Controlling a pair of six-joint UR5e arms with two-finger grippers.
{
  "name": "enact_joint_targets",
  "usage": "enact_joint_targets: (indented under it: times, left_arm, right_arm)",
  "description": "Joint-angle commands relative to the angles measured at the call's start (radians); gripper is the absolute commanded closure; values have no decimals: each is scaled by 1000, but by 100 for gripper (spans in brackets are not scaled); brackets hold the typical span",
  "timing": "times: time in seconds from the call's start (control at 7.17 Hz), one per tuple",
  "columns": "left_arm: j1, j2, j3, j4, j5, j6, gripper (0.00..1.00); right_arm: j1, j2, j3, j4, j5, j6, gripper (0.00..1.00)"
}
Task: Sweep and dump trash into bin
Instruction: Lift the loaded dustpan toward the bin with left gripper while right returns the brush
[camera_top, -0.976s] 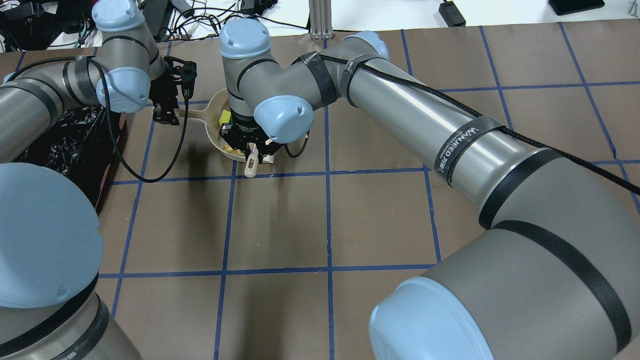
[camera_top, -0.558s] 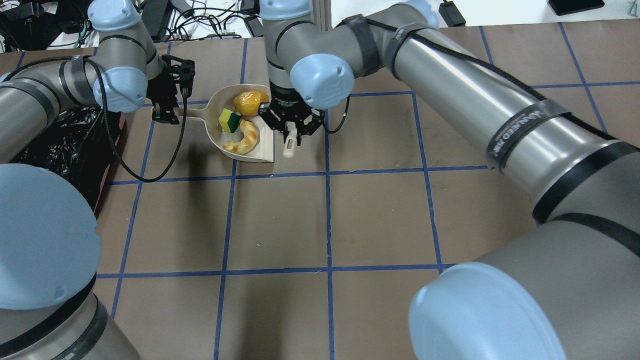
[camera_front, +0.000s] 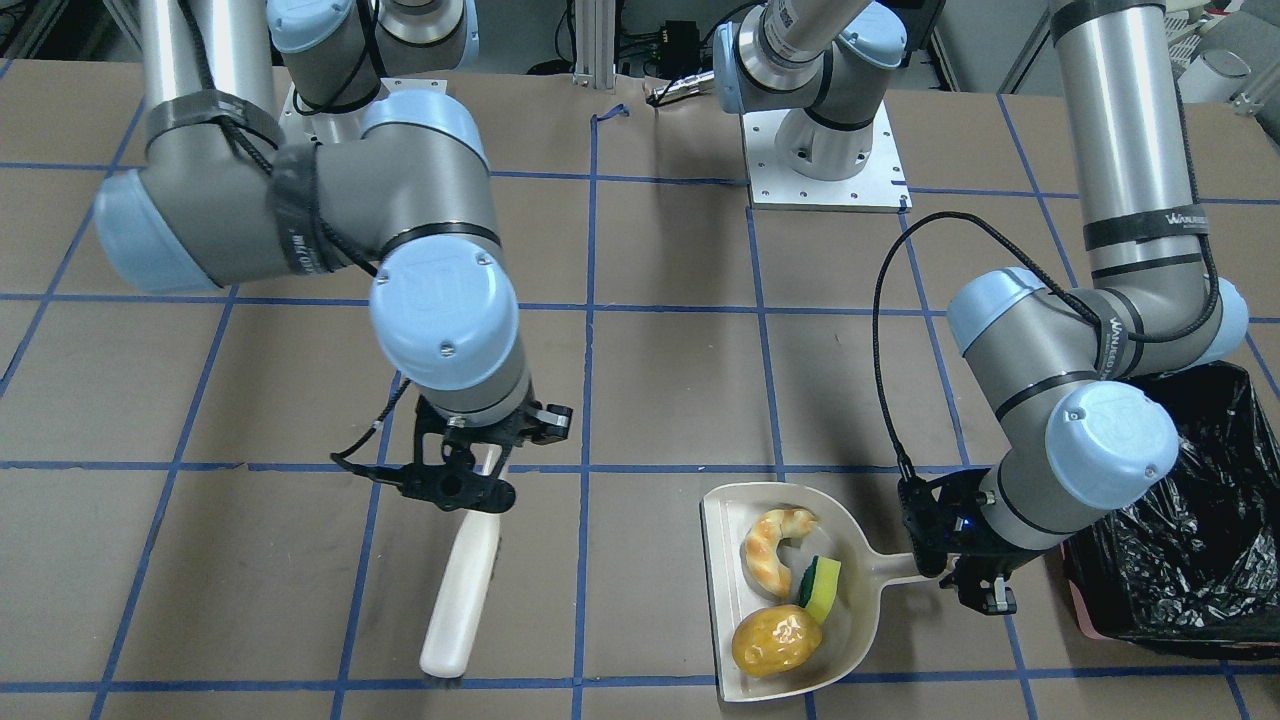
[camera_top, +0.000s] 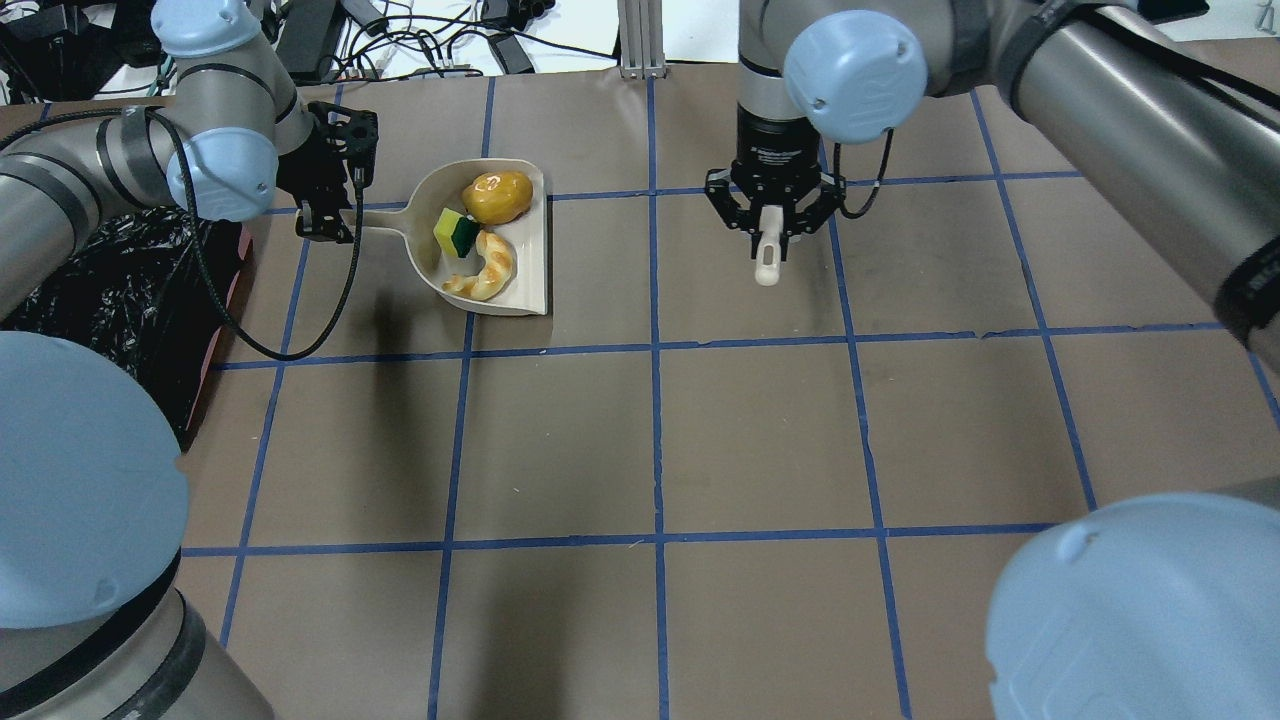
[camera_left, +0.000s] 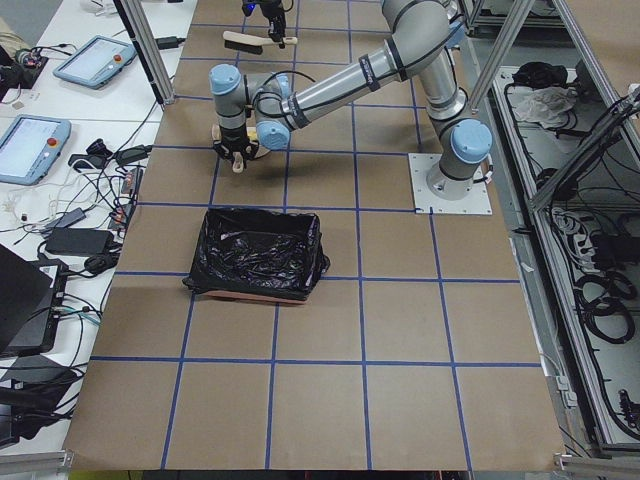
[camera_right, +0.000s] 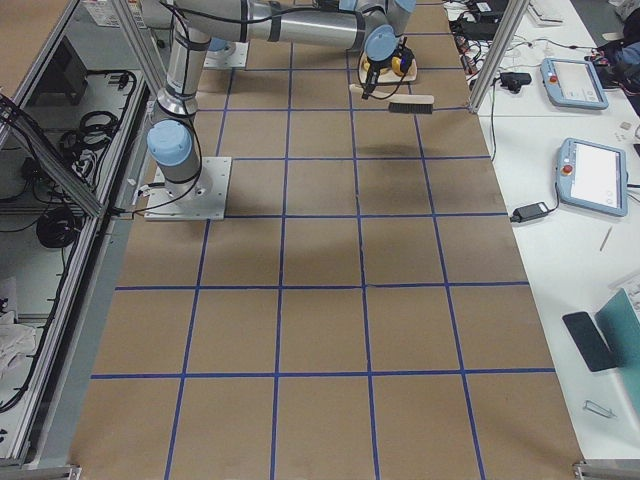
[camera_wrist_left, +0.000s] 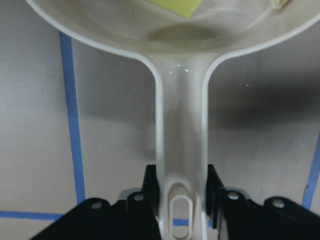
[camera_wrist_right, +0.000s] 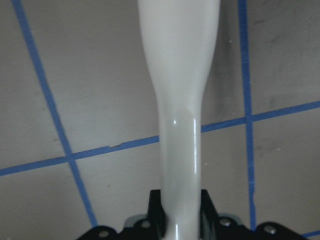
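Over by the table's left end, just beside the bin (camera_top: 110, 290), my L claw (camera_top: 325, 215) is clamped on the dustpan (camera_top: 528, 280) handle. The wrist cam shows a finger pressed to each side of the handle near the hang-hole. What changed in the last sec: my R claw (camera_top: 768, 225), closed round the brush (camera_top: 767, 262) handle, was right at the pan's open lip. It has since swung off to the right and now sits well apart from the pan, w/ a blue grid line btw them. That uncovers the load, and all three bits are inside: yellow bun (camera_top: 496, 196), green-yellow sponge (camera_top: 457, 232), croissant (camera_top: 487, 272). I see no loose trash elsewhere on the table (camera_top: 650, 430), so I reckon the sweeping's done. The dump is what's left, and that's the L arm's job. Room-wise, the brush is out of the way, so nothing crowds the pan on its open side. The bin is on the handle side, behind my L wrist, so the pan has to rise over the bin's near rim. The pan's straight lip has no wall, so I'd keep that edge tipped up till it's over the bag, or the bun could roll off. My wrist cable loops down near the handle, so there's some snag risk.
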Motion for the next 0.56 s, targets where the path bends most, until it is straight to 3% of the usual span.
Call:
enact_joint_targets:
  times: [0.0,0.42]
  left_arm:
    - [74,24,1,-44,-95,0,93]
    - [185,92,42,-199,-94,17,93]
  right_arm:
    - [-143,-20,97,-15,-50,-118,100]
    - [-306,-85,201,-47,-49,-365,100]
